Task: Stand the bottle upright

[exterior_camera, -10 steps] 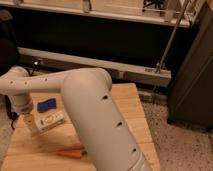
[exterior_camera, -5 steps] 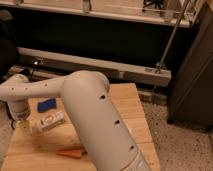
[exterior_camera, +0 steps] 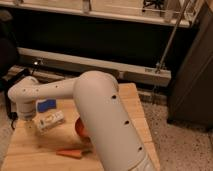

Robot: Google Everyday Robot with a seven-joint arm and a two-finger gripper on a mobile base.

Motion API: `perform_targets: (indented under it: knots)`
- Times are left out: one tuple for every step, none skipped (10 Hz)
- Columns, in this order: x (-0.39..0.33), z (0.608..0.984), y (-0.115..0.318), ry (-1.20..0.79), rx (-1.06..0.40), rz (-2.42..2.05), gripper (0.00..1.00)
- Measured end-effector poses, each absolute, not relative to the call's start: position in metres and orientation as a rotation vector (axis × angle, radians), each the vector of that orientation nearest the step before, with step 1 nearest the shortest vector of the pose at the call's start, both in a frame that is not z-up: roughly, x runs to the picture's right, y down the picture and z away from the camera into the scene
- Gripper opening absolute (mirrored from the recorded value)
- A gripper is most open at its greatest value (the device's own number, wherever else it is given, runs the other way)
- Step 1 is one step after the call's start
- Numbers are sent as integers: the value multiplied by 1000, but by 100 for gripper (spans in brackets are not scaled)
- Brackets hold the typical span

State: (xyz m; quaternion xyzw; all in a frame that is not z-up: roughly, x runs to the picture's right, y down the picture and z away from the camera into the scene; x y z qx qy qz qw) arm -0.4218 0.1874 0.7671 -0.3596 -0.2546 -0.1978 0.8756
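Note:
The bottle is whitish-cream with a pale label and lies on its side on the wooden table, left of centre. My gripper hangs below the white wrist at the bottle's left end, close to it or touching it. The big white arm crosses the middle of the view and hides part of the table.
A blue object lies just behind the bottle. A red bowl shows partly from behind the arm to the bottle's right. An orange carrot-like item lies near the front. A dark cabinet stands at right.
The wrist and gripper have come down and a little to the right, closer to the bottle's left end. The bottle still lies in the same place.

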Motion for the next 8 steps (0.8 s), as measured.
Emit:
perform_targets:
  knots:
    - [-425, 766, 190, -547, -748, -419, 78]
    - [-426, 767, 192, -560, -748, -420, 78]
    - [-428, 768, 194, -576, -748, -416, 78]
    - [-429, 770, 197, -592, -750, -411, 78]
    - [-429, 774, 200, -609, -753, -405, 78]
    - [-428, 777, 202, -617, -755, -401, 78]
    - [-428, 780, 204, -624, -759, -401, 78]
    - [-428, 782, 206, -631, -760, -404, 78]
